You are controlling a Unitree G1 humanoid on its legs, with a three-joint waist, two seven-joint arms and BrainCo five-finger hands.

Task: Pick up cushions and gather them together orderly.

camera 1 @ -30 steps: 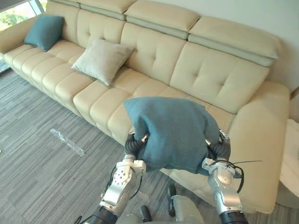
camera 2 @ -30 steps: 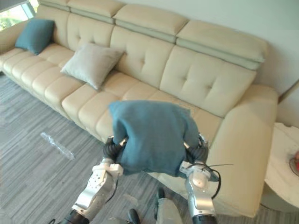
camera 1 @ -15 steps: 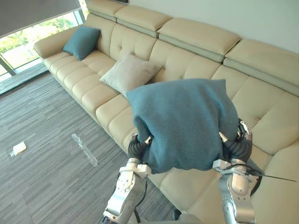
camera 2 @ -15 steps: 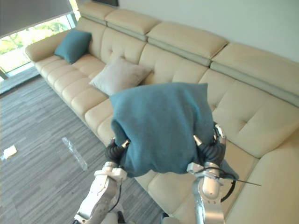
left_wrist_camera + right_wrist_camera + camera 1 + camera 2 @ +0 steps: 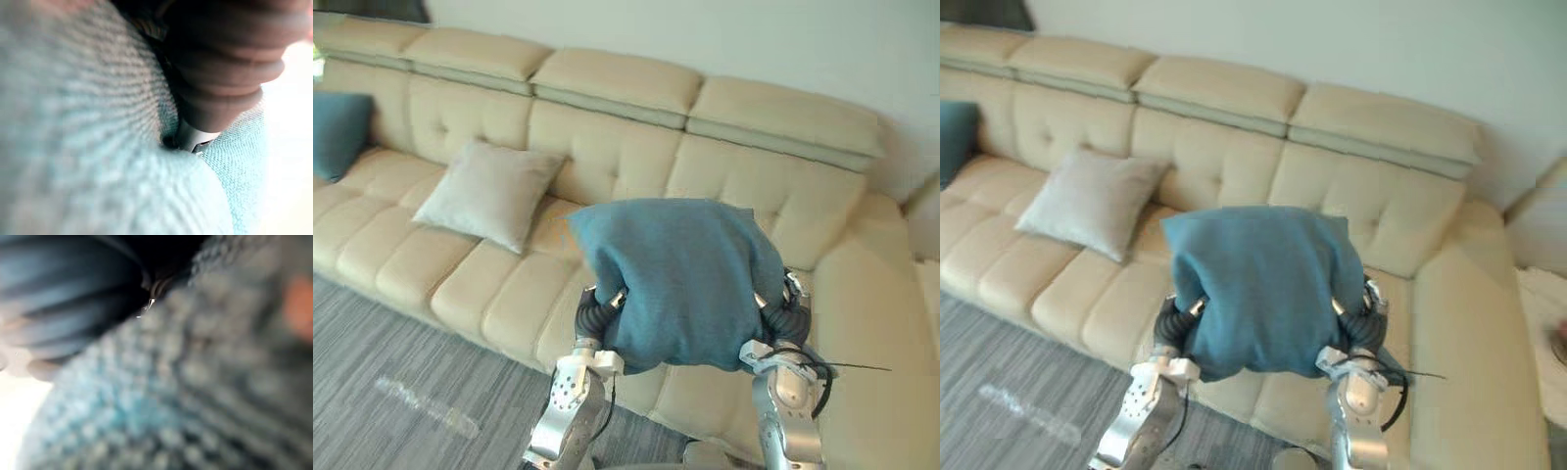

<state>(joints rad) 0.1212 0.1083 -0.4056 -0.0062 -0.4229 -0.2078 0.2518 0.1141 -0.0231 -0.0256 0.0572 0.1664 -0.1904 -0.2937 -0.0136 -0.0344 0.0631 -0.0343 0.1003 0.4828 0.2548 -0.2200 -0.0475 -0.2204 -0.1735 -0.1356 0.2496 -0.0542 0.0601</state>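
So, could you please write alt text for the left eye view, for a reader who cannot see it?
A teal cushion is held up between the robot's left hand and right hand, before a cream sofa. A beige cushion rests on its seat further left, and a second teal cushion sits at the far left edge.

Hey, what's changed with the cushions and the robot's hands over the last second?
Nothing was picked up or let go. The teal cushion is still carried between the left hand and the right hand, in front of the sofa. The whole view has swung: the camera turned, not the things. The grey cushion and the second teal cushion still lie on the seat.
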